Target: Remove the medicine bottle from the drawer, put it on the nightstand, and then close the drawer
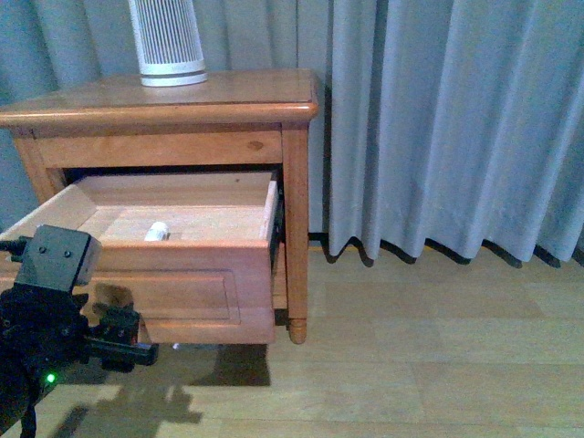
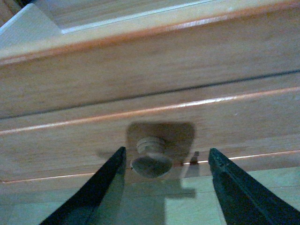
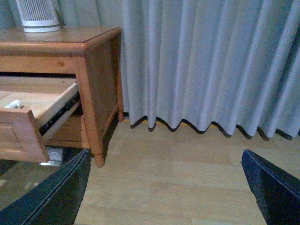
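Observation:
The nightstand (image 1: 164,96) stands at the left with its upper drawer (image 1: 182,274) pulled open. The medicine bottle (image 1: 156,231) lies on its side on the drawer's pale floor, near the front panel. My left gripper (image 1: 119,342) is open, low in front of the drawer front. In the left wrist view the round knob (image 2: 151,159) sits between the fingers (image 2: 108,183), nearer one of them and touching neither. My right gripper (image 3: 164,187) is open and empty over the floor to the right of the nightstand (image 3: 70,44). That view also shows the bottle (image 3: 13,104) in the drawer (image 3: 18,131).
A large white slatted cylinder (image 1: 167,41) stands at the back of the nightstand top. A grey curtain (image 1: 438,119) hangs behind and to the right, down to the wooden floor (image 1: 411,347). The lower drawer is hidden behind the open one.

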You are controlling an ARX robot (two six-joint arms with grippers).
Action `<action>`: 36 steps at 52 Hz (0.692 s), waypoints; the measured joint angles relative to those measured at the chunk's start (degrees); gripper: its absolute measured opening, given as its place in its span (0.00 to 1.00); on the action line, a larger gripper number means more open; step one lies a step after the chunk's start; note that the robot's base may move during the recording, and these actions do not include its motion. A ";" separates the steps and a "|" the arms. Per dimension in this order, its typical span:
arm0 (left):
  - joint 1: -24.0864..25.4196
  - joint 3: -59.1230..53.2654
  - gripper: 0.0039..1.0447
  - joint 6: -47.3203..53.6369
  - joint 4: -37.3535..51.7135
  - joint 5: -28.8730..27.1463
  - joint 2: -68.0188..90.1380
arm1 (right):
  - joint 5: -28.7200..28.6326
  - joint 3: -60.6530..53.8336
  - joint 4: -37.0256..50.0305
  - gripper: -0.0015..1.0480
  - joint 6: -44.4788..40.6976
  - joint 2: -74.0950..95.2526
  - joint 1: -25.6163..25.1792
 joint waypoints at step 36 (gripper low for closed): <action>1.64 -12.74 0.94 -1.53 -47.23 2.45 -66.07 | 0.00 0.00 0.00 0.93 -0.02 0.00 0.00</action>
